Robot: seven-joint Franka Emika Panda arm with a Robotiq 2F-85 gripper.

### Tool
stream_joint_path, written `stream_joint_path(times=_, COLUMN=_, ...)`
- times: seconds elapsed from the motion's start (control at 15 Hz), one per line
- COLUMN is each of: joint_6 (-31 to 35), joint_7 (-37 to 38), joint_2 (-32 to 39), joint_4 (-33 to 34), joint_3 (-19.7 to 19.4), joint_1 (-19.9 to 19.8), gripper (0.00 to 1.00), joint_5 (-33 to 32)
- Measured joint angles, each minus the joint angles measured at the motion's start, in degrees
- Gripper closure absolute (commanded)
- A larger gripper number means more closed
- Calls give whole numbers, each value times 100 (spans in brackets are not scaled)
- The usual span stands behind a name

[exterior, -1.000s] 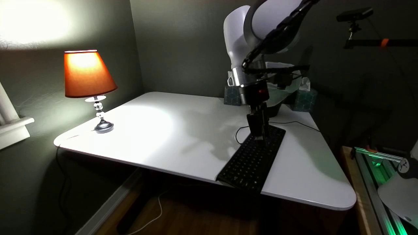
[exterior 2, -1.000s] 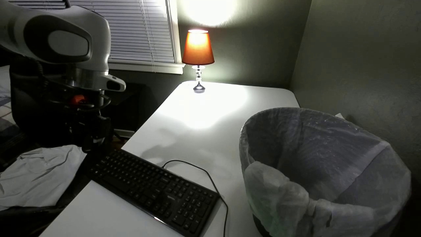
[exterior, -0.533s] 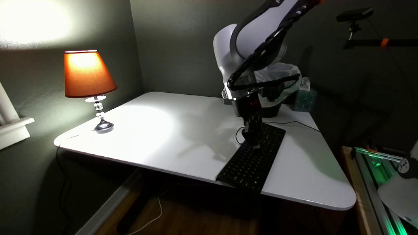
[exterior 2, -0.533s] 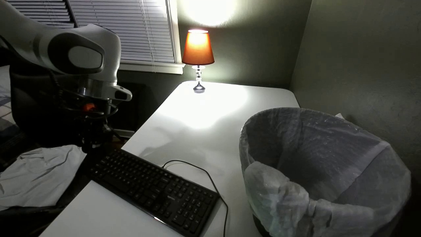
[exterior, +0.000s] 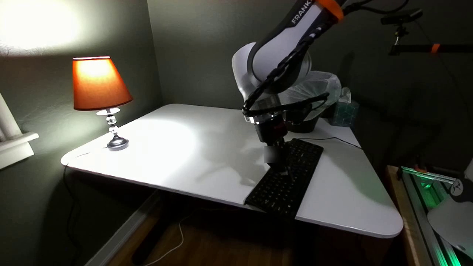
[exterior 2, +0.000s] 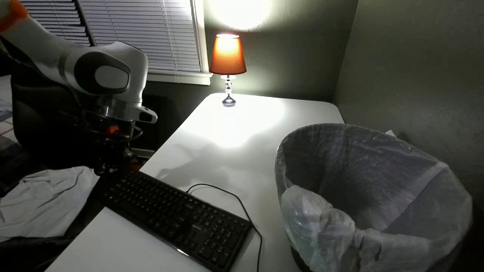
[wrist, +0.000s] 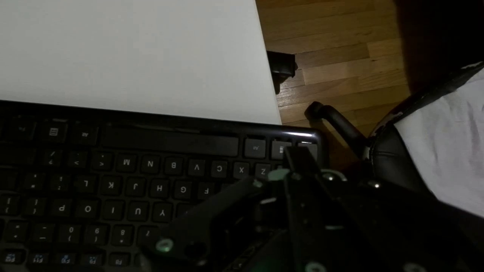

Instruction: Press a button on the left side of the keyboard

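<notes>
The black keyboard lies on the white table in both exterior views, its left end reaching the table's edge. In the wrist view its letters stand upside down, so the left end of the keyboard is toward the right of the picture. My gripper is shut with nothing between its fingers. Its tips appear over the corner keys at that left end, partly covering the Windows key and the key beside it. Whether they touch the keys I cannot tell. Dark and hard to make out, the gripper hangs over the left end.
A bin with a pale liner stands by the keyboard's right end, and a black cable runs close to it. The lamp is at the far side. Beyond the table edge is a chair with a white cloth.
In the exterior views the arm has swung lower and the gripper has tilted and shifted along the keyboard toward its left end. Its jaws have closed. The keyboard has stayed in place.
</notes>
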Motion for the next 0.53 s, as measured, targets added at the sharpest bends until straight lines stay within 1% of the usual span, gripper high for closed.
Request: stream_joint_path(times=0.53, joint_6=-9, joint_7=-50, joint_2=601, joint_4=401, joint_3=87, joint_1=-15, gripper=100, joint_5=118)
